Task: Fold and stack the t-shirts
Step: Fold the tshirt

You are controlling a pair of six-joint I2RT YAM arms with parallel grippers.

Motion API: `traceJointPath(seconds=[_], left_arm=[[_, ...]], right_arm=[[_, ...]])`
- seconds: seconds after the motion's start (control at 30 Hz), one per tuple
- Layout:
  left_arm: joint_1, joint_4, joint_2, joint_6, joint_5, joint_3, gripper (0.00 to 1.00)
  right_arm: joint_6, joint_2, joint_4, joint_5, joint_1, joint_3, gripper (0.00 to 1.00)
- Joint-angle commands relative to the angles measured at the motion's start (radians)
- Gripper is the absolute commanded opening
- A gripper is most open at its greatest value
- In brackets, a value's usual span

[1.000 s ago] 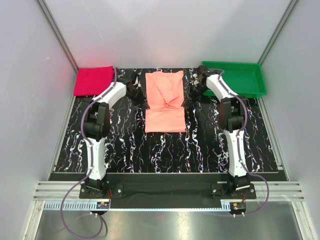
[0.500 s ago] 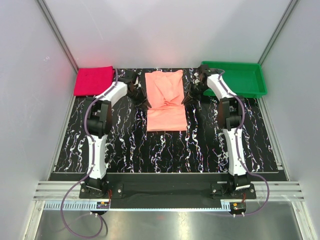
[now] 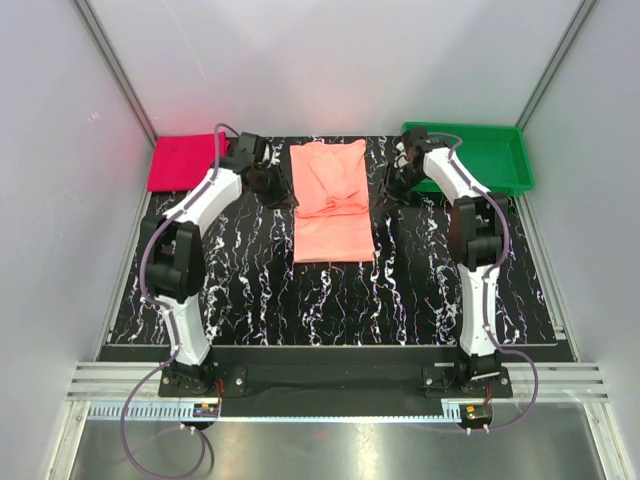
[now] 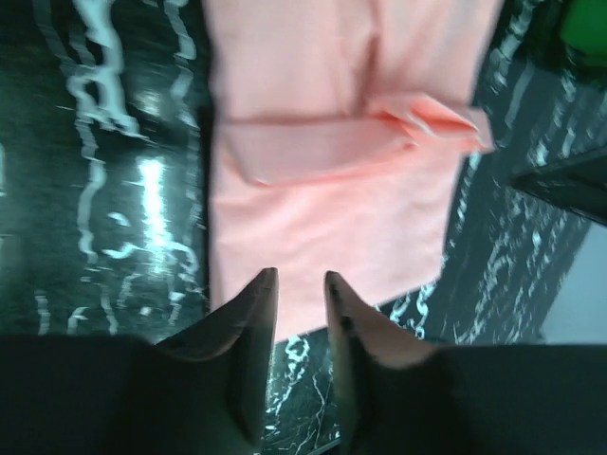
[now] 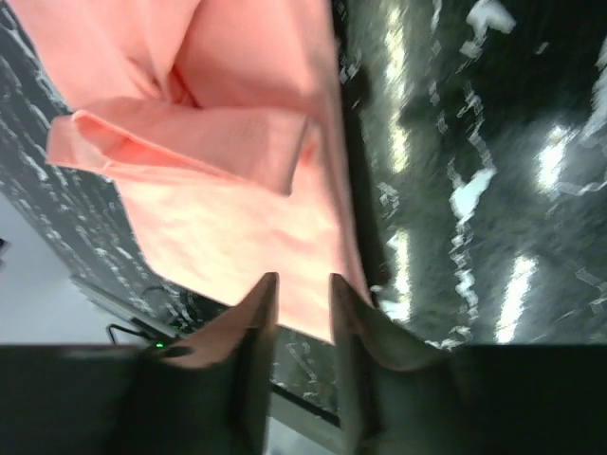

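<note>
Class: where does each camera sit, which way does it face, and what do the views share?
Top external: above, behind the bases, facing down at the table; both arms show.
Left wrist: on the left arm, past the left gripper onto the salmon shirt.
Right wrist: on the right arm, past the right gripper.
All share the salmon shirt.

A green tray [image 3: 495, 160] sitting at the far right corner of the desk [image 3: 330, 300], the black desk showing white squiggly lines, plain white walls [image 3: 330, 60] standing around it, shiny metal rails [image 3: 340, 385] running along the near edge
</note>
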Motion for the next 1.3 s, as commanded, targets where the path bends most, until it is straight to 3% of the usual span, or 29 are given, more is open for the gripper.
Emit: traceJointPath(seconds=[0.0,0.1,0.3,0.73,1.03,1.13,1.27], left_arm=[[-0.068,0.177,-0.028,-0.042,0.105,-0.122,0.28],[-0.116,0.253,-0.004,-0.094,0.142,-0.168,0.24],[-0.150,0.342,0.090,-0.146,0.148,-0.160,0.22],[-0.128,0.239,0.314,-0.077,0.111,0.139,0.22],[-0.062,0.060,0.444,0.001,0.036,0.511,0.31],[-0.061,0.014,0.380,0.061,0.024,0.489,0.40],[-0.062,0.081,0.210,0.081,0.083,0.251,0.42]], right_arm=[[0.047,-0.111,0.169,-0.045,0.047,-0.111,0.31],[0.096,-0.105,0.238,-0.073,0.090,-0.163,0.13],[0.185,-0.062,0.390,-0.053,0.139,-0.223,0.04],[0.165,0.076,0.376,0.057,0.139,-0.033,0.04],[0.150,0.223,0.151,0.119,0.090,0.370,0.13],[0.122,0.212,0.094,0.081,0.082,0.420,0.16],[0.070,0.066,0.096,-0.042,0.093,0.204,0.21]])
